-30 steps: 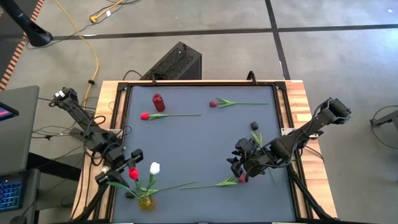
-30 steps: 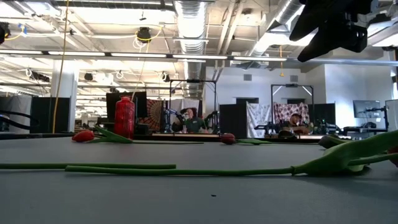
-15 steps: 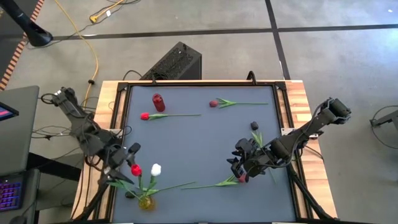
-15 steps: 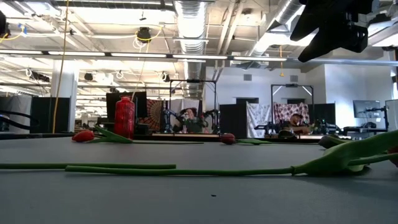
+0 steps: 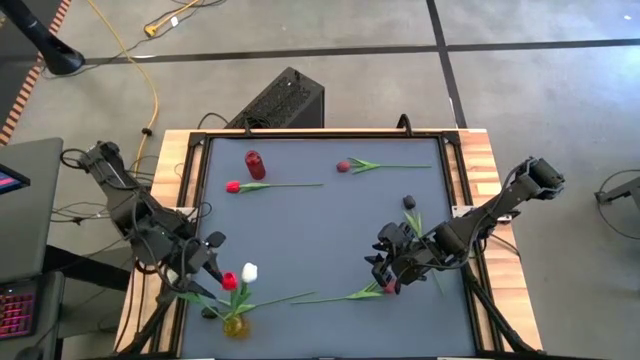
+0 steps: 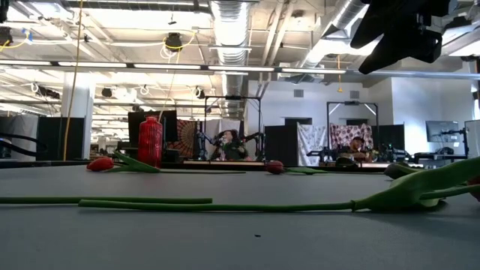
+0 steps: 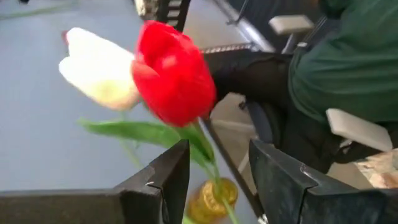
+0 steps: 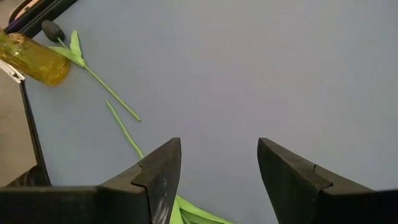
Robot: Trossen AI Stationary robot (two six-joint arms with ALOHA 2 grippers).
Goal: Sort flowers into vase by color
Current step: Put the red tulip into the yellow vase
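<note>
A red tulip (image 5: 229, 281) and a white tulip (image 5: 249, 271) stand side by side with their stems running down into a small yellow vase (image 5: 234, 326) at the table's near left corner; their heads almost touch. A tall red vase (image 5: 254, 165) stands upright near the far left. Just beside it a second red tulip (image 5: 233, 186) lies flat, stem pointing right. A dark red tulip (image 5: 344, 166) lies near the far edge. A dark-headed tulip (image 5: 409, 202) lies by the right side. Another tulip (image 5: 350, 295) lies flat across the near middle, its red head at the right end.
</note>
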